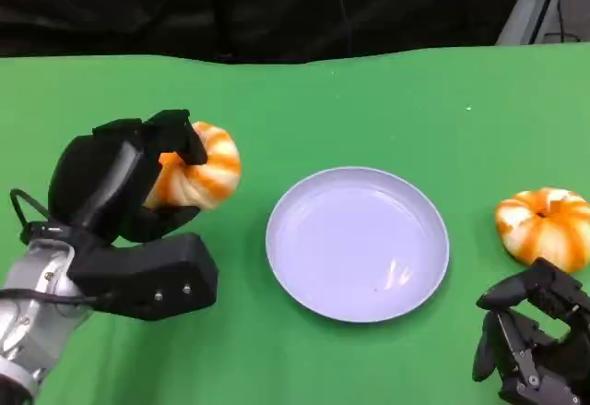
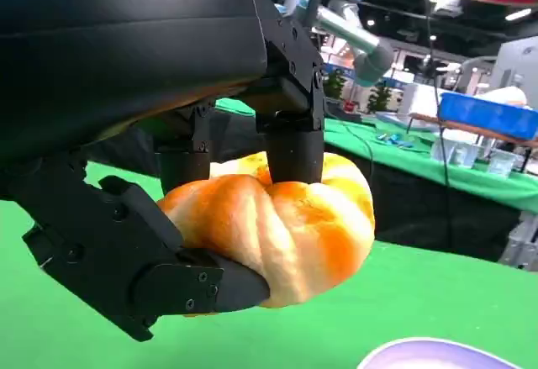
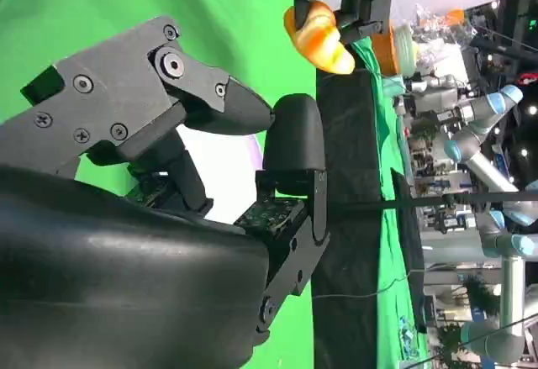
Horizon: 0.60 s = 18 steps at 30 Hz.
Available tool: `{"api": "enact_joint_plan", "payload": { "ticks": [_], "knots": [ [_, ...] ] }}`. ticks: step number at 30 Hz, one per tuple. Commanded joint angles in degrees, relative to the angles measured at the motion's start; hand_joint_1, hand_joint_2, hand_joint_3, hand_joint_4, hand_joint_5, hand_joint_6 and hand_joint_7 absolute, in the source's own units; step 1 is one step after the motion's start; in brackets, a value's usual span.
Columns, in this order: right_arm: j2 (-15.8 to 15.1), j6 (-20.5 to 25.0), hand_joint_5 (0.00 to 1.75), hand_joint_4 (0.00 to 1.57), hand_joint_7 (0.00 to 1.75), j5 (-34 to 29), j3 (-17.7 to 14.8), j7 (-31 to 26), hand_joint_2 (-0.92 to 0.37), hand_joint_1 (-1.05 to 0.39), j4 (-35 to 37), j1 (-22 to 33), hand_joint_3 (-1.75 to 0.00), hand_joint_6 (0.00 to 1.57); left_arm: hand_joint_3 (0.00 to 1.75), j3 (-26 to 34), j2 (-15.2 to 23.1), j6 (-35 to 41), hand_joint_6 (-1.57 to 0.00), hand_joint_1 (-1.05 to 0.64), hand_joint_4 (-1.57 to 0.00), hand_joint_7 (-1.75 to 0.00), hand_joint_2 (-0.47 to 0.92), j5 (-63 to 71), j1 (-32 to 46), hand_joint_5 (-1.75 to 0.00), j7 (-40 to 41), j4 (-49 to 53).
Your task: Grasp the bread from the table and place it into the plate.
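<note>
Bread is already in the grasp, so the first half of the job looks done and the placing is what remains. Going by size, the green table spreads across the whole scene, and the pale plate sits near its middle with nothing in it. To the left of the plate, the left hand wraps its fingers over the top and under the bottom of an orange-and-white twisted bread; the left wrist view shows the bun raised off the cloth. It is apart from the plate, so a carry to the right and a release are, in my judgement, still to come. At the near right, the right hand rests with its fingers curled in, holding nothing. Just beyond it, a second bun lies on the table to the right of the plate, untouched.
</note>
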Motion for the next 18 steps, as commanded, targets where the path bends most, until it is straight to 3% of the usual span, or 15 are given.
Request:
{"api": "enact_joint_plan", "payload": {
  "ticks": [1,14,18],
  "knots": [
    [-0.2,-0.1,1.75,0.85,1.51,0.2,-0.3,-0.7,-0.62,-0.16,-0.4,0.1,-0.97,0.76,1.01,0.6,1.3,1.6,-0.66,-0.03,-0.80,-1.75,0.56,-0.9,-1.4,-1.75,-9.2,-14.5],
    [-0.3,-0.1,1.75,0.85,1.50,0.2,-0.3,-0.8,-0.62,-0.16,-0.4,0.1,-0.97,0.77,1.05,1.8,0.4,3.7,-0.66,-0.04,-0.81,-1.75,0.54,-0.7,-0.4,-1.75,-12.9,-17.8],
    [-0.1,-0.7,1.75,0.85,1.49,0.4,0.1,-0.4,-0.62,-0.15,-0.8,0.4,-0.98,0.76,0.84,-6.6,-4.1,3.1,-0.61,-0.02,-0.76,-1.75,0.58,1.3,-4.7,-1.75,-20.0,-17.5]
  ]
}}
